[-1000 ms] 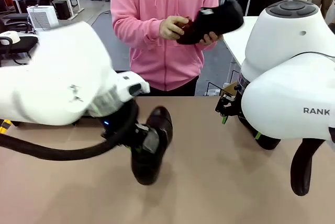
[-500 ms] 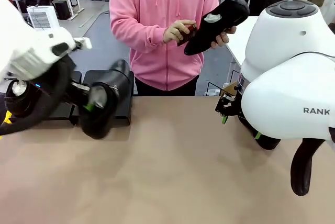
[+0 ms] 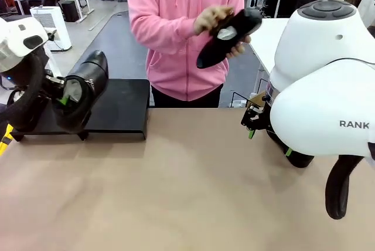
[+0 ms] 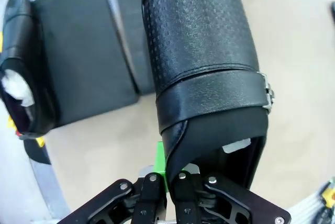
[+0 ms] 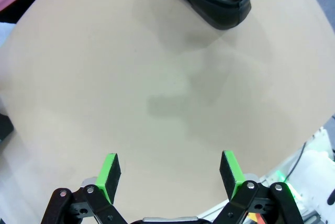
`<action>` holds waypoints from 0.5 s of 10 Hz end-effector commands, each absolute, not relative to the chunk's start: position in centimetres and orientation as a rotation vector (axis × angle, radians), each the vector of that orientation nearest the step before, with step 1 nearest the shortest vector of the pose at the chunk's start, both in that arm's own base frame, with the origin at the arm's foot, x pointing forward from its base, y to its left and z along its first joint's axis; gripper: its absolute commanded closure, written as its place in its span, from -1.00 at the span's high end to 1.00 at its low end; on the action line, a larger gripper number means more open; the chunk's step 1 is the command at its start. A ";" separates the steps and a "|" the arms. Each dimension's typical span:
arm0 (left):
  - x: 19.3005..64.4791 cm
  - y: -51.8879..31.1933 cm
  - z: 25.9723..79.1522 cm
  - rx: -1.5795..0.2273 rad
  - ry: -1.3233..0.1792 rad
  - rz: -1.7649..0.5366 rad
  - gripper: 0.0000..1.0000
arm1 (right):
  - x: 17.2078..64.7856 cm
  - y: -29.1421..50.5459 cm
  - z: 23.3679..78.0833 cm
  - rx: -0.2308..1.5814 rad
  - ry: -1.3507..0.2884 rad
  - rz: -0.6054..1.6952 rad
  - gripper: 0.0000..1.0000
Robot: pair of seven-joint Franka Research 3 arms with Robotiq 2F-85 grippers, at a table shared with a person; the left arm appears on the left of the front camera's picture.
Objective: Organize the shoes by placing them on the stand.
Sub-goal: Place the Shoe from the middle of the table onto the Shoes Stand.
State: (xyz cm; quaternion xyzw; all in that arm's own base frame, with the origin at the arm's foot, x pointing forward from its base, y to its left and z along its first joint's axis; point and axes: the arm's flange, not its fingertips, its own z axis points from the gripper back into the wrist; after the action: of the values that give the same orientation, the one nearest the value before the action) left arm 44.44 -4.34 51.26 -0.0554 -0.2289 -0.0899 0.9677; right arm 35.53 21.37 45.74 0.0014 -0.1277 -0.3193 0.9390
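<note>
Fingers (image 4: 160, 167) of left gripper (image 3: 63, 99) clamp heel rim of shoe (image 3: 85, 90), frame left, above stand (image 3: 120, 105); right gripper (image 5: 170, 167) wide open, holding nothing, over table (image 5: 157, 77).

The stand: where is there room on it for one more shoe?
The stand's right half is bare, from the held shoe to its edge. The table in front is bare too. The left end is crowded: the left gripper holds that shoe there, and a second shoe lies at the stand's end.
</note>
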 end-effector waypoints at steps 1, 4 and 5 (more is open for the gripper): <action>47.4 -3.0 49.9 -0.037 -0.490 -0.093 -1.00 | 35.9 21.4 45.9 0.022 -0.258 -0.629 1.00; 50.1 -0.2 47.9 -0.028 -0.507 -0.030 -1.00 | 35.9 21.4 45.9 0.022 -0.258 -0.629 1.00; 50.9 0.8 47.3 -0.023 -0.496 -0.005 -1.00 | 35.9 21.4 45.9 0.022 -0.258 -0.629 1.00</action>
State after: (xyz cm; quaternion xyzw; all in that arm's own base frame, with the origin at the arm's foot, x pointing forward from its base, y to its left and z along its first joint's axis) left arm 50.08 0.40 46.53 -0.0195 -0.2378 -0.0178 0.9709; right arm 35.53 21.37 45.74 0.0015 -0.1277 -0.3192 0.9390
